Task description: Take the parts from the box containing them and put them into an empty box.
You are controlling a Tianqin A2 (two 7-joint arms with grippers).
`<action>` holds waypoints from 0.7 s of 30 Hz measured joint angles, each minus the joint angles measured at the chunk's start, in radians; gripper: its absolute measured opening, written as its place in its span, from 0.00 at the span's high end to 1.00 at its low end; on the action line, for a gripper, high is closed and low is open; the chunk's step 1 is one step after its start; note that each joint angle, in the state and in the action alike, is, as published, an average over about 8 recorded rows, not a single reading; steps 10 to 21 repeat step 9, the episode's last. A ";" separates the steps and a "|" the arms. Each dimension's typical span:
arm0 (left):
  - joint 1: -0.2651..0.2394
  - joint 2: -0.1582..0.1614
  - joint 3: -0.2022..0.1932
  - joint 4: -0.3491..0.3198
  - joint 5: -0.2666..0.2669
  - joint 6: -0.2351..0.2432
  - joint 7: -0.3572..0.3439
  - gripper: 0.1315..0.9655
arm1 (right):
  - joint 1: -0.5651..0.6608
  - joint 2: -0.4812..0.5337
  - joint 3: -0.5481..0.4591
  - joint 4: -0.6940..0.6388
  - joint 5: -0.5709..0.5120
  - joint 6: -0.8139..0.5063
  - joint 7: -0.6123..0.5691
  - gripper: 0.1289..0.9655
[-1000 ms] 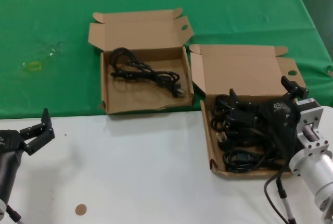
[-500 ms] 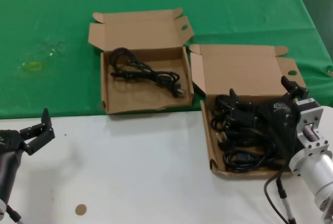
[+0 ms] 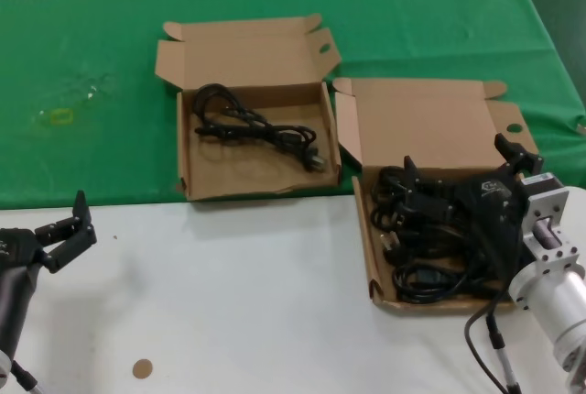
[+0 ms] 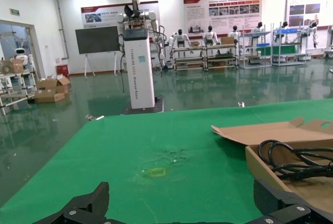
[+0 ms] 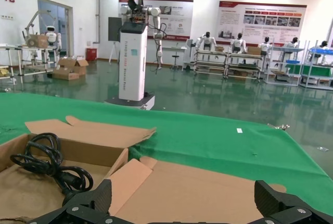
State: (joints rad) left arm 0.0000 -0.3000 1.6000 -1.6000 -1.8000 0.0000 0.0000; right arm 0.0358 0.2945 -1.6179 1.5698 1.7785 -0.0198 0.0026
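The box containing the parts [image 3: 364,234] sits at the right, its lid [image 5: 197,193] folded back. Several black coiled cords [image 3: 412,229] fill it. My right gripper [image 3: 458,158] hovers over these cords, open, with nothing between its fingers [image 5: 182,198]. The other box [image 3: 247,172] lies further left on the green cloth and holds one black cord [image 3: 256,126], which also shows in the right wrist view [image 5: 49,164] and the left wrist view [image 4: 296,159]. My left gripper [image 3: 78,224] is parked at the near left over the white table, open and holding nothing [image 4: 182,206].
Green cloth [image 3: 92,46] covers the far half and white tabletop [image 3: 229,302] the near half. A yellowish mark [image 3: 59,117] lies on the cloth at the left. A small brown disc [image 3: 141,368] sits near the front edge. My own black cable [image 3: 485,339] hangs by the right arm.
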 joint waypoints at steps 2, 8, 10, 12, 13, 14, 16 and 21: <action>0.000 0.000 0.000 0.000 0.000 0.000 0.000 0.00 | 0.000 0.000 0.000 0.000 0.000 0.000 0.000 0.00; 0.000 0.000 0.000 0.000 0.000 0.000 0.000 0.00 | 0.000 0.000 0.000 0.000 0.000 0.000 0.000 0.00; 0.000 0.000 0.000 0.000 0.000 0.000 0.000 0.00 | 0.000 0.000 0.000 0.000 0.000 0.000 0.000 0.00; 0.000 0.000 0.000 0.000 0.000 0.000 0.000 0.00 | 0.000 0.000 0.000 0.000 0.000 0.000 0.000 0.00; 0.000 0.000 0.000 0.000 0.000 0.000 0.000 0.00 | 0.000 0.000 0.000 0.000 0.000 0.000 0.000 0.00; 0.000 0.000 0.000 0.000 0.000 0.000 0.000 0.00 | 0.000 0.000 0.000 0.000 0.000 0.000 0.000 0.00; 0.000 0.000 0.000 0.000 0.000 0.000 0.000 0.00 | 0.000 0.000 0.000 0.000 0.000 0.000 0.000 0.00; 0.000 0.000 0.000 0.000 0.000 0.000 0.000 0.00 | 0.000 0.000 0.000 0.000 0.000 0.000 0.000 0.00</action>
